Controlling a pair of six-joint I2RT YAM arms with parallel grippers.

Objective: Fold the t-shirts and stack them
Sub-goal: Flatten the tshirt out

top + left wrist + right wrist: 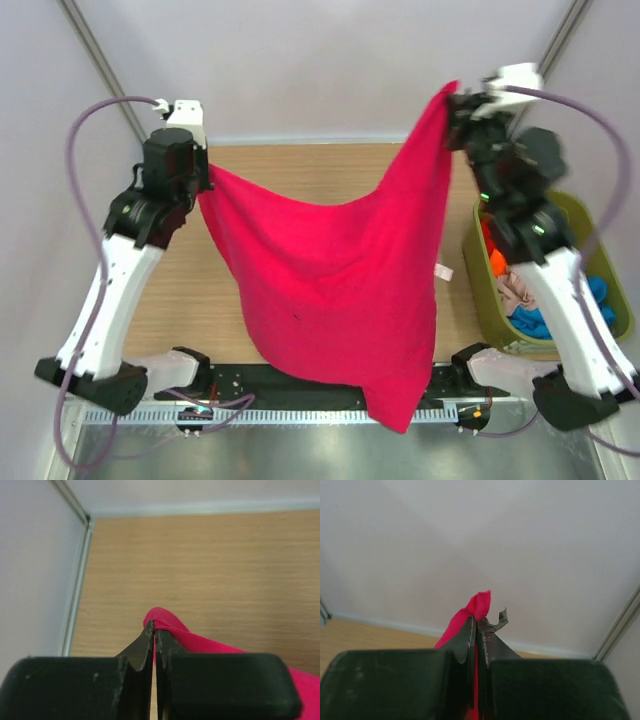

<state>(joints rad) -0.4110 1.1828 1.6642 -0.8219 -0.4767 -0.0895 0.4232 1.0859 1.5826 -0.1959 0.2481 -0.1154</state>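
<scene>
A large crimson-red t-shirt point(340, 280) hangs spread in the air between my two arms, above the wooden table point(290, 165). Its lower tip droops past the table's near edge. My left gripper point(207, 180) is shut on the shirt's left corner, and red cloth point(165, 622) pokes out past its tips point(154, 628). My right gripper point(452, 100) holds the opposite corner higher up, shut on it. A red fold point(479, 605) sticks out above the right gripper point(476, 621). More t-shirts, orange-red point(492, 255), beige-pink point(515, 290) and blue point(597, 292), lie bunched in the tub.
An olive-green plastic tub point(590, 225) stands at the table's right side, under my right arm. A small white tag point(442, 272) sticks out from the side of the hanging shirt. White walls close in behind and on the left.
</scene>
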